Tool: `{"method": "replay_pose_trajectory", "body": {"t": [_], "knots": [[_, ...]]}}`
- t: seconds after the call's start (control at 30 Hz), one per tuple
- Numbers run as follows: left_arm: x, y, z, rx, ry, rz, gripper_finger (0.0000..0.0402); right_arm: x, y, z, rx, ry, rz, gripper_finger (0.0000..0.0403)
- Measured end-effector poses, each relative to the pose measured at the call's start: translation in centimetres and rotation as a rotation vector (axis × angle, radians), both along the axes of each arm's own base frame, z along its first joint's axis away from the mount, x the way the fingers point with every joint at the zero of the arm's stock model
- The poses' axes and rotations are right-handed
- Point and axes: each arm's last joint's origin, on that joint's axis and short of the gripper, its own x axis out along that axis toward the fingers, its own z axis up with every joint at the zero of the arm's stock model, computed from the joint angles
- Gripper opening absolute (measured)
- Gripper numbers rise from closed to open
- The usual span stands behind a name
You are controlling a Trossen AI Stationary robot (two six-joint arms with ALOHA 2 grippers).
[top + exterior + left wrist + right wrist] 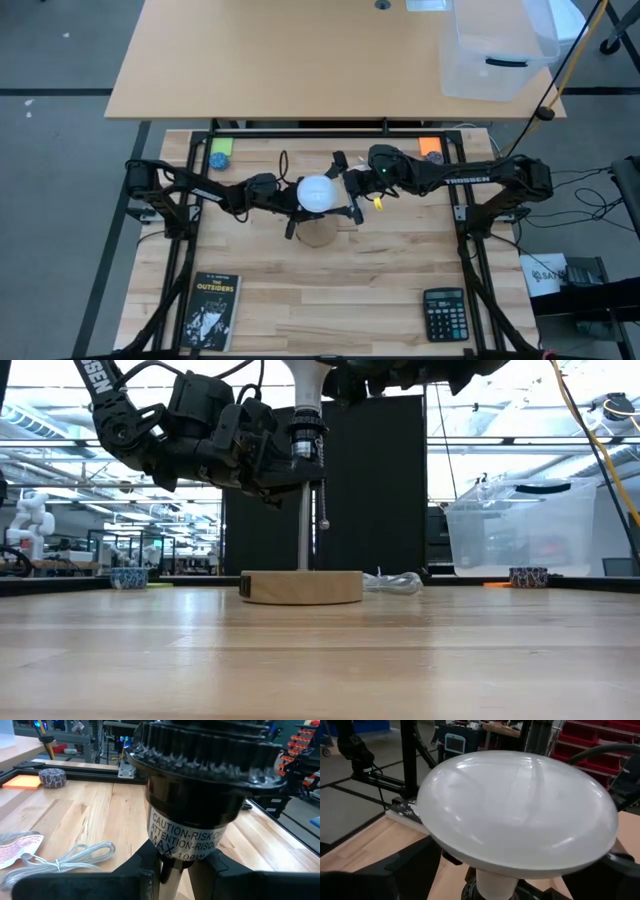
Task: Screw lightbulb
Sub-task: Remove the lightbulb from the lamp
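A lamp stand rests upright on its round wooden base, with a thin metal pole and a black socket on top. The white lightbulb stands upright with its narrow base down in the socket; its globe fills the right wrist view. My left gripper comes from the table's left and is shut on the stand just under the socket. My right gripper comes from the right and is open wide. Its fingers stand on either side of the globe, apart from it as far as shows. My left gripper pinches the top of the stand's pole, right under the black socket, between its two fingers. The fingers come level from the table's left and lie across the pole. The stand is upright with its wooden base on the table.
A pull chain hangs from the socket. A coiled white cable lies behind the stand. A book lies at the near left and a calculator at the near right. A clear bin stands on the far table.
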Motion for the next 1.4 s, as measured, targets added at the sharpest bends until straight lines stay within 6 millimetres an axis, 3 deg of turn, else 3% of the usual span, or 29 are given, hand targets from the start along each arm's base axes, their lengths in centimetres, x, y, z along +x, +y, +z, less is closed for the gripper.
{"method": "replay_pose_trajectory", "body": {"t": [0.3,0.7,0.93,1.27,1.4], "knots": [[0.0,0.0,0.0,0.000,0.001,0.001,0.0071,0.1,-0.3,1.3,-0.089,0.001,-0.090,0.0370],[0.0,0.0,0.0,0.006,0.000,0.002,0.0071,-1.9,-0.4,2.4,-0.125,0.079,-0.128,0.0371],[0.0,0.0,0.0,0.007,0.001,0.002,0.0071,-2.0,0.1,1.5,-0.096,0.171,-0.126,0.0397],[0.0,0.1,0.0,0.014,-0.002,0.034,0.0071,-2.3,0.7,0.2,-0.043,0.283,-0.330,0.0393],[0.1,0.2,0.0,0.011,0.001,0.072,0.0071,-2.6,1.2,-2.2,-0.022,0.273,-0.492,0.0393]]}}
